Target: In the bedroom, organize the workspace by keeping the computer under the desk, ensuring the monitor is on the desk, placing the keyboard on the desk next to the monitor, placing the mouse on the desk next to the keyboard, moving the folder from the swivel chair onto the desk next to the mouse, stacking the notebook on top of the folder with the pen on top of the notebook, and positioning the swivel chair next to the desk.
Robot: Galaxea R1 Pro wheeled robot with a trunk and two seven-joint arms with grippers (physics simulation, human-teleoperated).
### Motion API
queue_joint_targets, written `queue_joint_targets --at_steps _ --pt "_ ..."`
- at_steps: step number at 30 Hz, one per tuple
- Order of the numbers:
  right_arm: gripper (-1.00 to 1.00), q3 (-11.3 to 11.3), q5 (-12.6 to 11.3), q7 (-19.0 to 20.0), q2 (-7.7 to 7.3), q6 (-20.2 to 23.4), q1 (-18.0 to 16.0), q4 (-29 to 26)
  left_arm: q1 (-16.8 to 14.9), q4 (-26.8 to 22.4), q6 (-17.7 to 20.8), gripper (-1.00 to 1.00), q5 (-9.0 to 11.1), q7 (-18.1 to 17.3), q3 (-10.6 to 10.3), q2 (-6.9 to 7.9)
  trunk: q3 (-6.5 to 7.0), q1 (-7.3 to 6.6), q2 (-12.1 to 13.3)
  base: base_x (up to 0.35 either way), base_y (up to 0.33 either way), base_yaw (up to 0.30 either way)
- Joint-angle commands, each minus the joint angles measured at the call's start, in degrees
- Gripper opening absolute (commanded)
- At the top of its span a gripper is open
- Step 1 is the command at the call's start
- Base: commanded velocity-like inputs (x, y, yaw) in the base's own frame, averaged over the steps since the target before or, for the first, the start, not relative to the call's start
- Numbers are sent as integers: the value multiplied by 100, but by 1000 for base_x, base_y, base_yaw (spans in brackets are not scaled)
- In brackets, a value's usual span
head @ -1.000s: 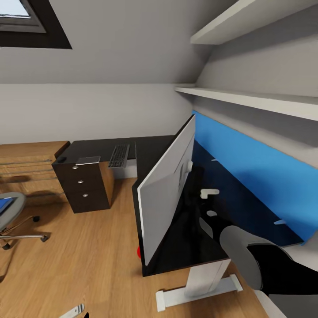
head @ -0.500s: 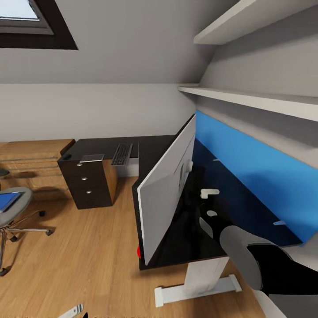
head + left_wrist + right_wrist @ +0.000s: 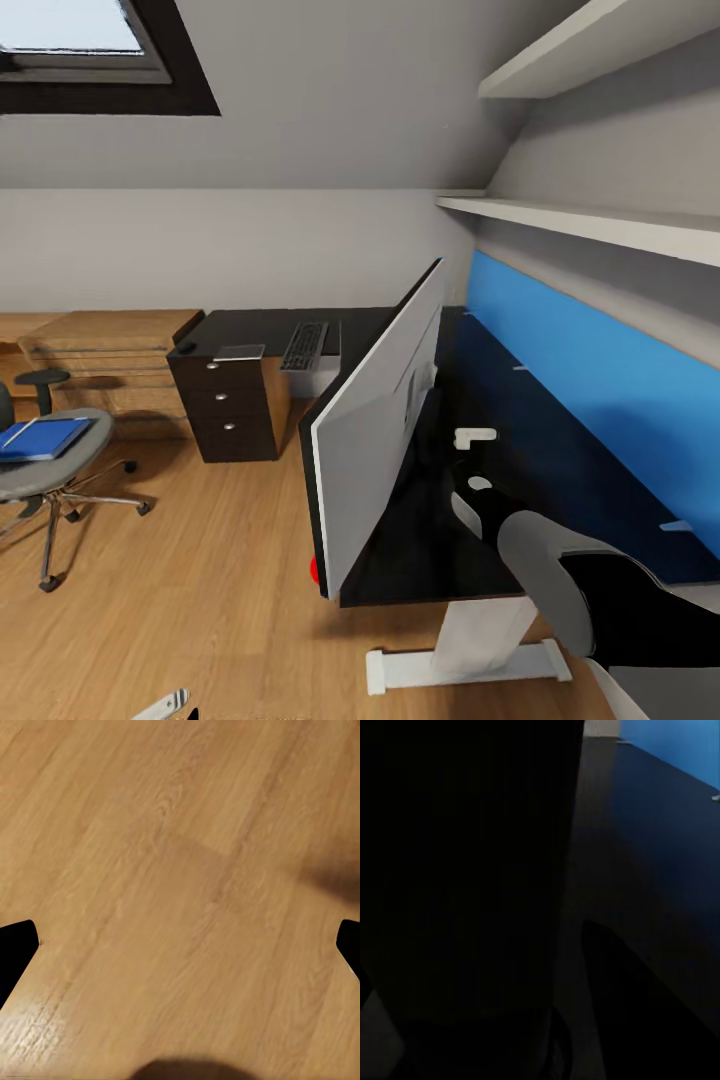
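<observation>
The monitor (image 3: 375, 440), its grey back towards me, hangs tilted over the near edge of the black desk (image 3: 440, 545). My right arm reaches to its back, and my right gripper (image 3: 468, 490) seems shut on the monitor. The right wrist view is almost all dark, with the desk top (image 3: 660, 840) beside it. A keyboard (image 3: 305, 346) lies on the desk's far part. A small black mouse (image 3: 186, 347) and a grey flat notebook (image 3: 240, 352) rest above the drawers. The blue folder (image 3: 45, 438) lies on the swivel chair (image 3: 60, 470). My left gripper (image 3: 180, 945) is open over the floor.
A dark drawer unit (image 3: 232, 410) stands under the desk's far end, beside a wooden dresser (image 3: 110, 360). A blue panel (image 3: 590, 380) backs the desk, with white shelves (image 3: 600, 225) above it. The desk's white foot (image 3: 470, 660) rests on the wooden floor (image 3: 200, 560). A small red thing (image 3: 314, 570) shows below the monitor.
The camera has swung left: desk, drawers and chair slid right in the picture, and the chair with the folder came into fuller view. Monitor and right arm kept their place in the picture.
</observation>
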Motion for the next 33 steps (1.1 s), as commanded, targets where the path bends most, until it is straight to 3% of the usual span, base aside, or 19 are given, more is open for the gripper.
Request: queue_joint_targets --at_steps 1,10,17,33 --pt "-100 120 61 -20 2 0 1 193 -9 3 -15 100 -46 -45 49 -8 -7 0 -2 0 0 254" --pt "-100 120 62 -20 2 0 1 194 -9 8 -15 100 -46 -45 50 -7 -7 0 -2 0 -113 156" --pt "-100 120 62 -20 2 0 1 190 -9 9 -15 100 -46 -45 49 -7 -7 0 -2 0 -254 14" --pt "-100 120 62 -20 2 0 1 189 -9 7 -15 100 -45 -45 48 -7 -7 0 -2 0 -116 1"
